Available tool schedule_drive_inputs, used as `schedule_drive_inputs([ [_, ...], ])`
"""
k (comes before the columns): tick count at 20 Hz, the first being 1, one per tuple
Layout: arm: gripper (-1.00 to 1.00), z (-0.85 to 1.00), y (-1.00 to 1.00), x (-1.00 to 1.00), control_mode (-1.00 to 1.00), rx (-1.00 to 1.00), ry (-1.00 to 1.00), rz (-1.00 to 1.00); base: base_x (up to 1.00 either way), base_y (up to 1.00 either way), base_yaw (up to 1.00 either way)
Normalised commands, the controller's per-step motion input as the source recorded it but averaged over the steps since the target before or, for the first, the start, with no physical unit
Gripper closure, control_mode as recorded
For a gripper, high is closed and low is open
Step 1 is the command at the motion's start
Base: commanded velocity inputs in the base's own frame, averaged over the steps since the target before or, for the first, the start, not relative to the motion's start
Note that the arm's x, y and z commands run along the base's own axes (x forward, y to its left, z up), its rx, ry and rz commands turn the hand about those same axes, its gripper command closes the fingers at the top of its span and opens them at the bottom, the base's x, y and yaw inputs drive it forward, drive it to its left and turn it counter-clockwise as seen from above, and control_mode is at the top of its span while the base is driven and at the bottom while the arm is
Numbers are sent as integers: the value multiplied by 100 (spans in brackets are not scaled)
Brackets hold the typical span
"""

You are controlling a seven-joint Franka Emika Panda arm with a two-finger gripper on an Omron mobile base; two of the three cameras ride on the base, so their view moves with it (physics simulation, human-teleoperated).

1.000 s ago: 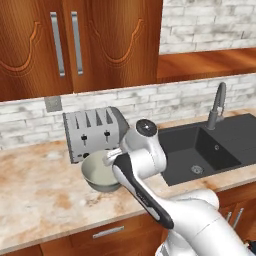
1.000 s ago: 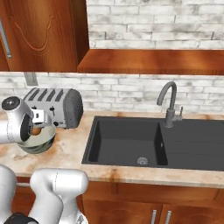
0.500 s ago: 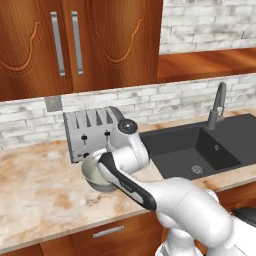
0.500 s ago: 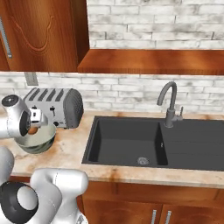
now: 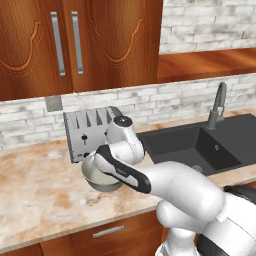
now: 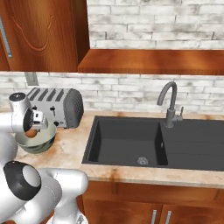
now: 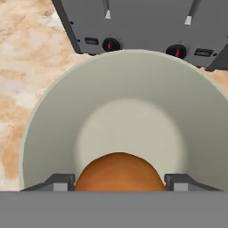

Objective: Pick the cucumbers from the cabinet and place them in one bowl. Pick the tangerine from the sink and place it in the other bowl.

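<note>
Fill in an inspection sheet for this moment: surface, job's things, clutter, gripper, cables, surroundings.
Surface: speckled beige stone counter, bare around the bowl.
Job's things: grey-green bowl stands on the counter in front of the toaster; tangerine sits between the gripper's fingers, over the bowl's pale inside. Dark sink holds nothing but its drain. Cucumbers, blue bowl: nothing seen.
Clutter: grey toaster against the brick wall.
Gripper: gripper points down into the bowl, a finger on each side of the tangerine; whether it is gripping or has let go cannot be told.
Cables: nothing seen.
Surroundings: wooden wall cabinet doors, open shelf, curved grey tap.
</note>
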Motion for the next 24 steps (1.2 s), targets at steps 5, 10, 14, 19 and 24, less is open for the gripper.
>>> schedule_drive_inputs([
  [5, 100, -13, 16, 0, -100, -2, 0, 0, 0, 0, 0],
  [10, 100, -14, 0, 0, -100, 0, 0, 0, 0, 0, 0],
  [14, 100, -32, 0, 11, -100, -3, 0, 0, 0, 0, 0],
  [19, 100, -3, 0, 17, -100, -2, 0, 0, 0, 0, 0],
  [24, 100, 0, 0, 25, -100, -1, 0, 0, 0, 0, 0],
])
